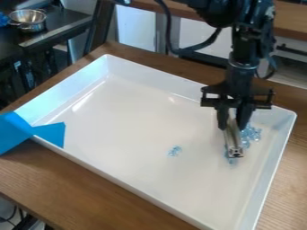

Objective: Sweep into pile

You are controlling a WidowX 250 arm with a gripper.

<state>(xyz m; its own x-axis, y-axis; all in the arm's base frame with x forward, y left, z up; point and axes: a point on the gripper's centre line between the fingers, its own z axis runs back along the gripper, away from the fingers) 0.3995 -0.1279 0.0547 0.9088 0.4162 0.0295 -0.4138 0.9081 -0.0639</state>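
My gripper point(232, 124) hangs down over the right part of the white tray point(129, 121), shut on a narrow silvery tool point(234, 143). The tool slants down from between the fingers, and its lower end is at the tray floor, as far as I can tell. Several small clear-blue pieces point(253, 133) lie close together just right of the tool. A few more blue pieces point(231, 160) show around its lower end, partly hidden by it. Apart from these, a small clump of blue pieces point(174, 151) lies to the left, out on the open tray floor.
The tray's raised walls surround the work area on a wooden table point(90, 193). Blue tape point(49, 133) covers part of the left front edge. A metal colander point(28, 19) stands on a dark surface at the upper left.
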